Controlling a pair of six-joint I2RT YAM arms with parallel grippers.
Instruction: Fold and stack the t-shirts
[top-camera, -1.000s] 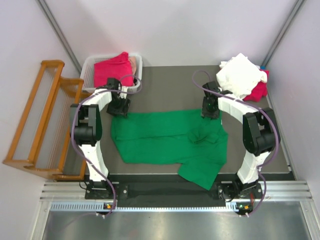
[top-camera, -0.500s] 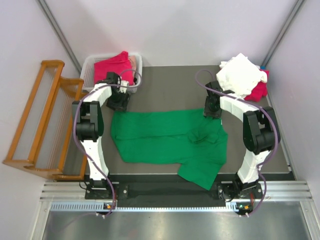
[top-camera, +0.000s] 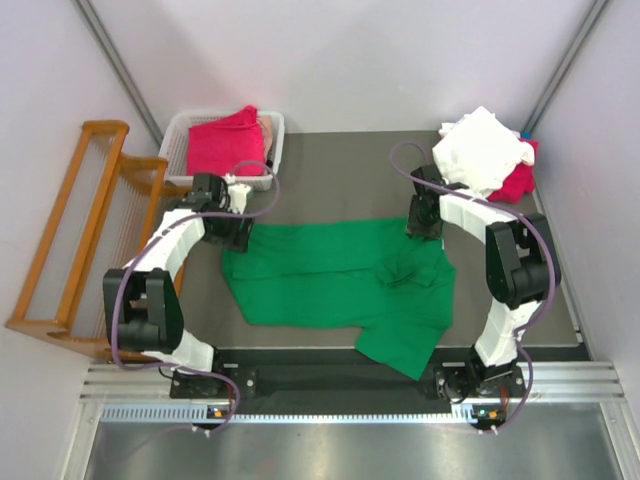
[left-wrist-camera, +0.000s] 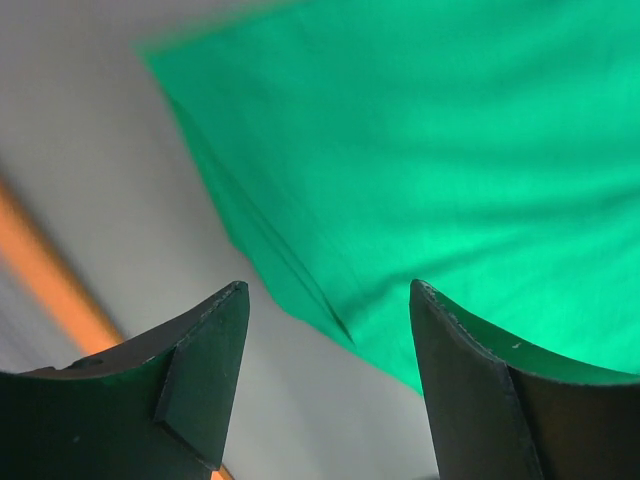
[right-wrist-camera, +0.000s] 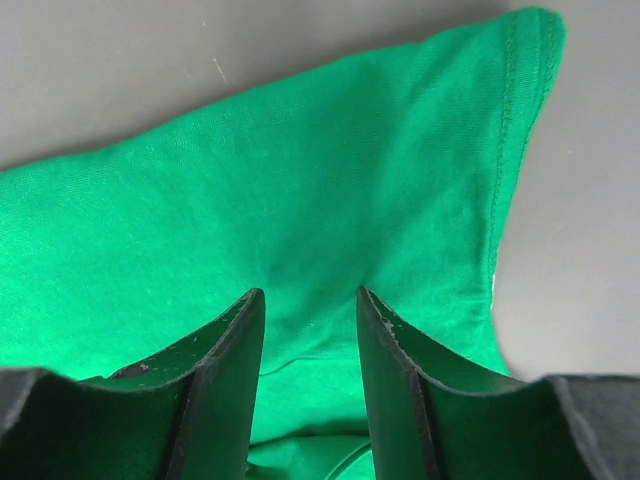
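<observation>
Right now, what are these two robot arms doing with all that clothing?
They are working on a green t-shirt spread on the dark table. The right gripper sits low over its far right corner with its fingers apart over the cloth. The left gripper hovers open above the shirt's left edge. A white shirt and red ones wait behind; more red cloth fills the basket.

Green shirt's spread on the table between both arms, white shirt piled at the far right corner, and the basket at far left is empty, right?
Not quite: the basket at far left holds a crimson shirt, as the top external view shows. The green shirt does lie spread between both arms, and the white shirt is piled at the far right corner.
</observation>
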